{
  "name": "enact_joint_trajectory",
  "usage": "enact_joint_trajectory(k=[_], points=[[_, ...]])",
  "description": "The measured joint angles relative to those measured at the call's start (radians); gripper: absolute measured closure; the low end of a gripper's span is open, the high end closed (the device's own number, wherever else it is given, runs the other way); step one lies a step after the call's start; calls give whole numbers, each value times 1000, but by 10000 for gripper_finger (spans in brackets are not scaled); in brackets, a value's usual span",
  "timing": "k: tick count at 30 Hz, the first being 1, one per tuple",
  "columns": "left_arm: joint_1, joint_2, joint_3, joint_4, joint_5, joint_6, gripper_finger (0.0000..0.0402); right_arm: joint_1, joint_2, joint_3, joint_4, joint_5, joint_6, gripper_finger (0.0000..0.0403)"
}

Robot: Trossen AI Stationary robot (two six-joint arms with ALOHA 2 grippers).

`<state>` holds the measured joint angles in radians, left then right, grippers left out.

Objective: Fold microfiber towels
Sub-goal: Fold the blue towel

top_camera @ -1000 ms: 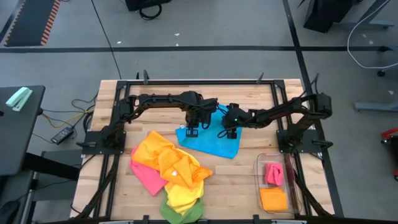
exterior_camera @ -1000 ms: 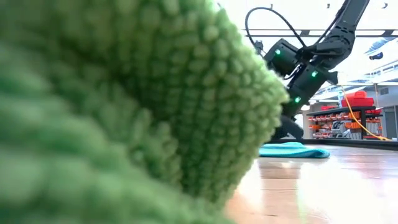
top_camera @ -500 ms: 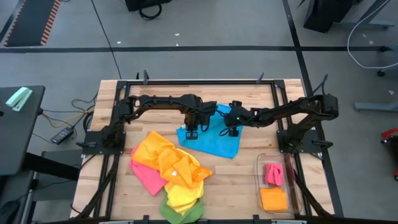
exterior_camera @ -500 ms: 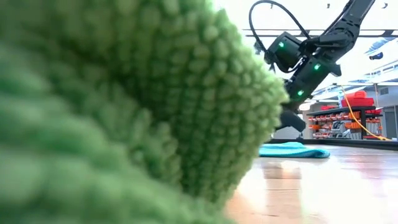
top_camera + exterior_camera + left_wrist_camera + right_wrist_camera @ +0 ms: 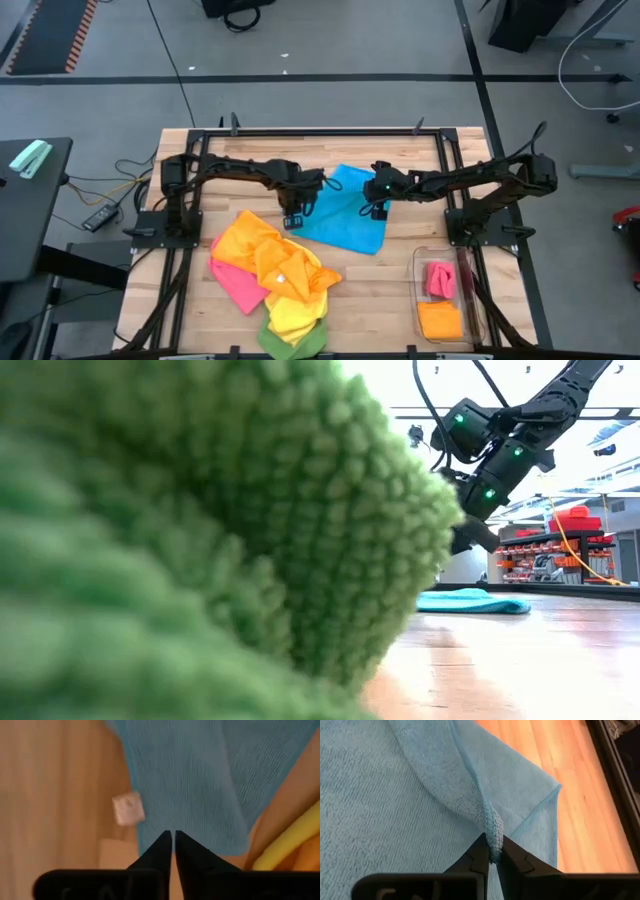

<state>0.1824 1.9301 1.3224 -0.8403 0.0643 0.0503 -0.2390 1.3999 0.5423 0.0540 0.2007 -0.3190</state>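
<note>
A blue towel (image 5: 340, 212) lies spread at the table's middle; it also shows in the low view (image 5: 470, 601). My left gripper (image 5: 292, 218) points down at the towel's left corner, where a white tag (image 5: 128, 810) sticks out. My right gripper (image 5: 377, 208) is shut on the towel's right part. A heap of orange, yellow, pink and green towels (image 5: 275, 275) lies nearer the front edge. The green towel (image 5: 200, 540) fills most of the low view. My left gripper has its nearly shut tips (image 5: 173, 834) over the blue towel's edge (image 5: 190, 842) by the tagged corner, coming from above. The towel lies flat below them. My right gripper pinches a raised ridge of the towel's hemmed edge (image 5: 492, 827) between its two fingers, slanting down from the table's right side. The cloth rises to the fingers there, and the rest lies on the table.
A clear plastic bin (image 5: 417, 290) at the front right holds a pink towel (image 5: 439, 278) and an orange towel (image 5: 440, 320). A black frame (image 5: 320, 132) runs around the table. Bare wood shows between the blue towel and the bin.
My left gripper has gone down and toward the table's left and near edges, from over the towel to its left corner. My right gripper has risen a little, drawing up a ridge of the blue towel's edge.
</note>
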Motion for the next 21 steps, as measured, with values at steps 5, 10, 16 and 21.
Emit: enact_joint_trajectory(k=[5, 10, 16, 21], points=[[-1, 0, -96, 86, -9, -69, 307, 0, 3, 0, -4, 0, 8, 366], [21, -4, -115, 112, -13, -124, 247, 0, 3, 0, -2, 0, 16, 366], [24, -34, -121, 78, -25, -118, 208, 0, 3, 0, -1, 0, 16, 366], [55, -94, -120, 71, -83, -95, 209, 0, 3, 0, 6, -4, 17, 366]])
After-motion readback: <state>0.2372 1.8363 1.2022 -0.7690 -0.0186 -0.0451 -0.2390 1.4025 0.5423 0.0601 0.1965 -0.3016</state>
